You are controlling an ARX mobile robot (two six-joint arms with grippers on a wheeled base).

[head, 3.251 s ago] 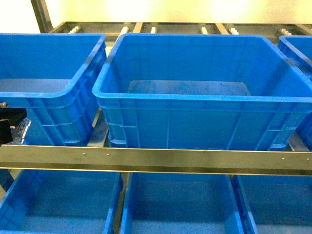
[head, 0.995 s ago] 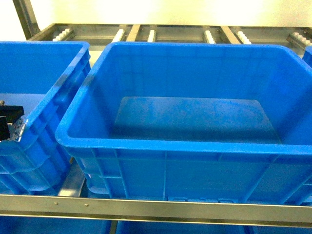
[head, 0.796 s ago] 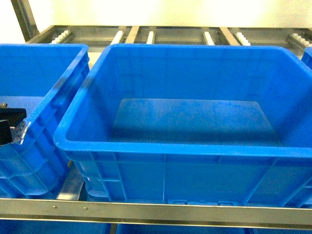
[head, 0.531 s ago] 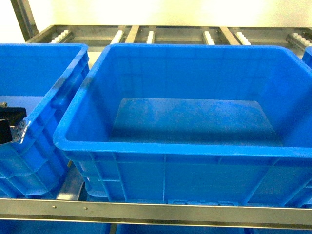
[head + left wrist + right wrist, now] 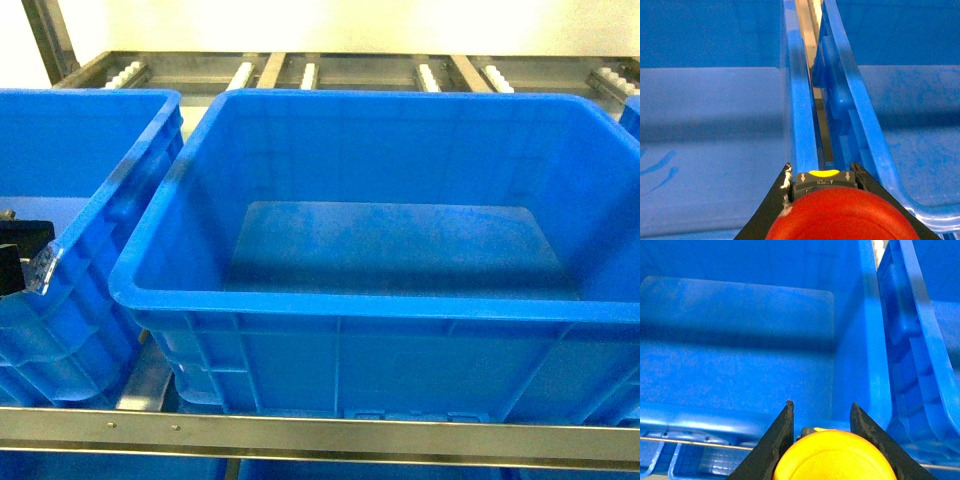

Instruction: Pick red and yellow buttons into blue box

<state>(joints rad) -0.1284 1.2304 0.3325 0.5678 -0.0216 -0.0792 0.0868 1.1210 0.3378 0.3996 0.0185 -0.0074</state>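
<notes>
Both buttons are picked, neither is dropped yet. My left gripper (image 5: pixel 821 172) is clamped on the red button (image 5: pixel 842 215), cap filling the bottom of the left wrist view. It hangs over the gap where the middle blue box (image 5: pixel 380 310) meets the neighbouring box (image 5: pixel 90 150) on its left, roughly above the two rims. My right gripper (image 5: pixel 821 412) grips the yellow button (image 5: pixel 835 457), sitting just outside the middle box's near wall, toward its right-hand corner, looking in over the rim. In the head view the box floor is bare, nothing delivered. Left to do, as I judge it: carry both in over the box's rim and release. Left needs to shift right.
</notes>
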